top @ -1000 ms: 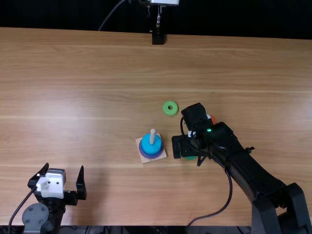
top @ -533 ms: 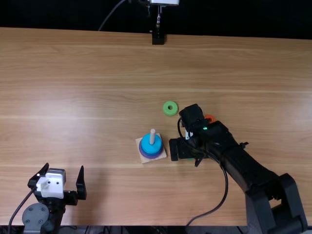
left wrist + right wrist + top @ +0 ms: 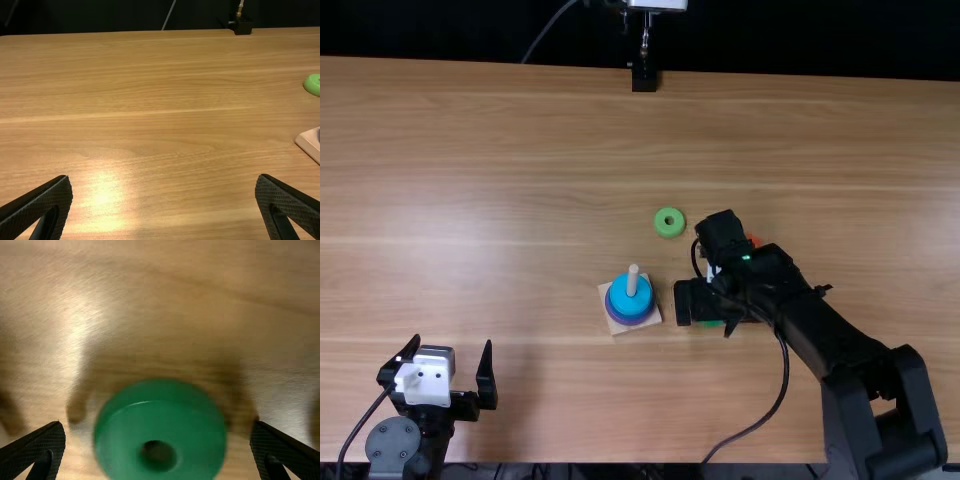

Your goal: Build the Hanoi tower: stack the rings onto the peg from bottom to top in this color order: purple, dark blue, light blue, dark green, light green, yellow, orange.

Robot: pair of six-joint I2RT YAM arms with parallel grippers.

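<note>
No text, label, brand, number or sign can be read in the top view or in the two wrist views.

Wooden table (image 3: 470, 150), black block (image 3: 644, 79).

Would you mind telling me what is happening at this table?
Two robot arms are set to build a ring tower. The right arm's tool is open over the dark green ring, which looks likely to be picked up next. On the peg, a light blue ring is topmost, above a purple ring. A light green ring lies nearby on the table. The left arm's tool is open and empty.
</note>
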